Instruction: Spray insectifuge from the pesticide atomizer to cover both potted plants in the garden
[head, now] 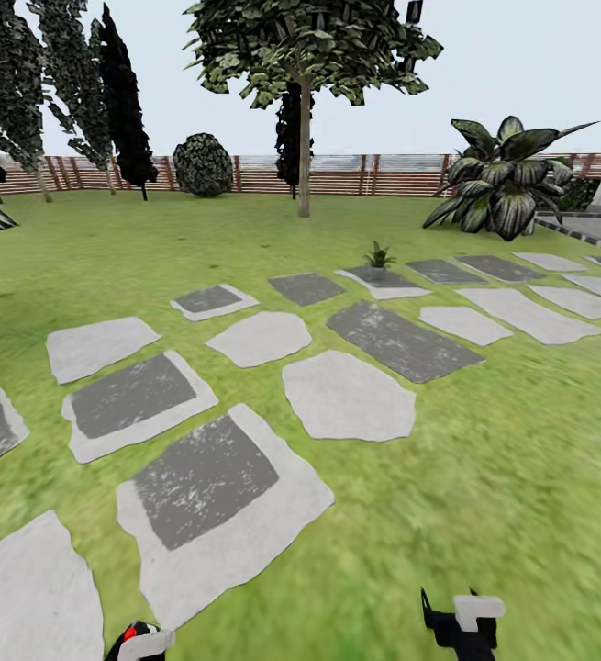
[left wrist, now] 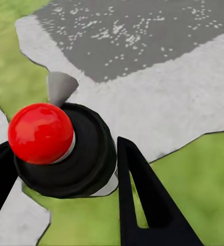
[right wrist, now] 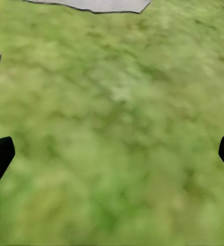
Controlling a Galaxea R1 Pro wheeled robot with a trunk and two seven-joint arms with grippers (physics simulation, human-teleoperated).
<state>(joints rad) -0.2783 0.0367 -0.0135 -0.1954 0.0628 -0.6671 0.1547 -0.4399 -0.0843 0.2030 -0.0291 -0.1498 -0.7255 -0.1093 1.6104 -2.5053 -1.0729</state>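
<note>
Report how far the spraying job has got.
Done: the left pincer is shut on the pesticide atomizer, red knob up. In hand: carrying it over the stepping stones. Left: one potted plant stands far ahead; right pincer is open over grass.

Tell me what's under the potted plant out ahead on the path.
The potted plant stands on a pale stepping stone with a darker grey middle, set in the lawn. The stone directly beneath the pot is mostly in view.
</note>
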